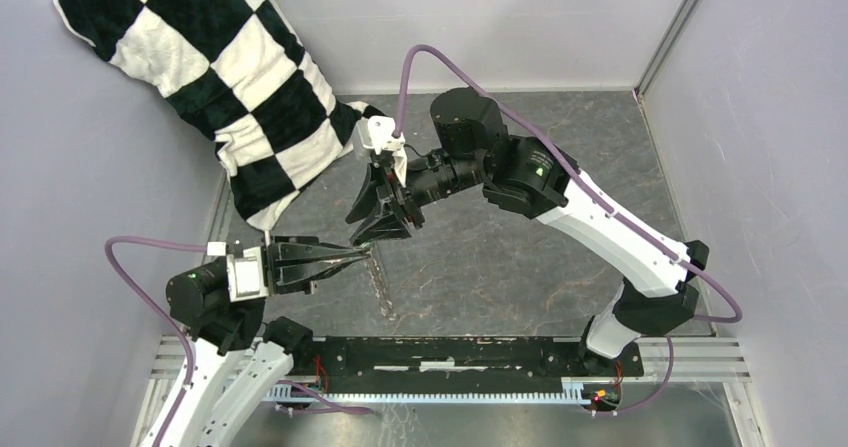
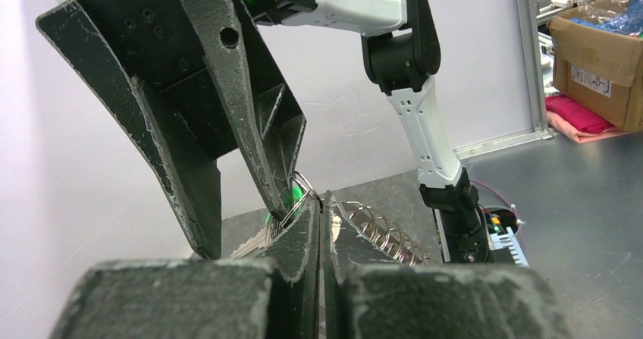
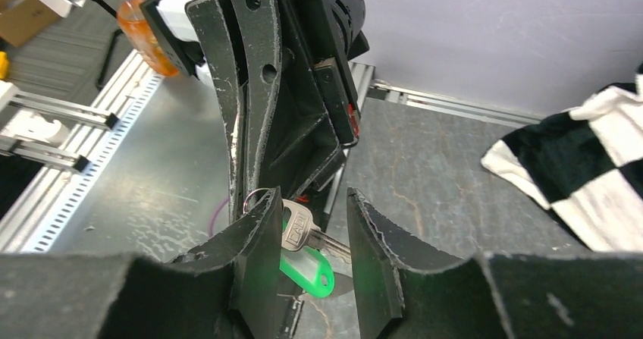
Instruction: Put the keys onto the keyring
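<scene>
My left gripper (image 1: 365, 255) (image 2: 322, 200) is shut on the keyring, a thin silvery loop whose row of small rings (image 1: 381, 287) (image 2: 383, 234) hangs down from the jaws in the air. My right gripper (image 1: 385, 229) (image 3: 312, 202) is open and meets the left one tip to tip from above. Between its fingers hangs the key (image 3: 305, 229), silvery with a bright green tag (image 3: 309, 269), reaching across from the left finger (image 3: 258, 240) to the other. A small ring (image 3: 254, 197) shows at that fingertip. The green tag (image 2: 290, 197) also shows in the left wrist view behind the right gripper's finger.
A black-and-white checkered cloth (image 1: 230, 77) (image 3: 584, 164) lies at the back left of the grey table (image 1: 520, 257). A metal rail (image 1: 450, 352) runs along the near edge. Purple walls close in the left, back and right sides.
</scene>
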`<state>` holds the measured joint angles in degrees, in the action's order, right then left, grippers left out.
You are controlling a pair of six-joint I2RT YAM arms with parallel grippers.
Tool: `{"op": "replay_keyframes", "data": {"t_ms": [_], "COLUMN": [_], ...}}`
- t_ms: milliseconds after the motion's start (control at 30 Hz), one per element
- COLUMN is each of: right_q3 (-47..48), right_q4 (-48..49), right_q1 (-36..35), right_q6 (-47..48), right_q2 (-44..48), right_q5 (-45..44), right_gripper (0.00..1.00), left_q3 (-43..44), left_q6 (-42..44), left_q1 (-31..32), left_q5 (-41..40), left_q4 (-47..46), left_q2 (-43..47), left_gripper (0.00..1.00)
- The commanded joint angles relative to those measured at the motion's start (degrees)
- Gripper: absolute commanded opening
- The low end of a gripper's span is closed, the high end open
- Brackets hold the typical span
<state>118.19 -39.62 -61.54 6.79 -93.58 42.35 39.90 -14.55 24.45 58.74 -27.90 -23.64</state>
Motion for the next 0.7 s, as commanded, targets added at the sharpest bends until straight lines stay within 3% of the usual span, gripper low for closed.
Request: {"op": "replay_keyframes", "data": {"t_ms": [0, 267, 667], "right_q3": [-1.92, -1.34, -1.65], "right_q4": [4.0, 4.62, 6.36], "right_q1": [2.47, 2.5, 3.83], "right_q6": [-3.59, -6.72, -14.59], "right_q2": [-4.59, -4.59, -3.98], "right_q5": [-8.54, -11.62, -15.01], "right_gripper": [0.4, 0.47, 0.49], "left_q3": [5.19, 5.34, 5.39], "left_q6": [2.86, 3.86, 4.97], "left_q1": [1.92, 2.01, 2.1], "left_q5": [3.22, 3.31, 2.16], "left_q4": [-8.02, -7.86, -7.65], "left_q2": [2.28, 1.99, 2.37], "left_gripper": [0.02, 0.02, 0.02]}}
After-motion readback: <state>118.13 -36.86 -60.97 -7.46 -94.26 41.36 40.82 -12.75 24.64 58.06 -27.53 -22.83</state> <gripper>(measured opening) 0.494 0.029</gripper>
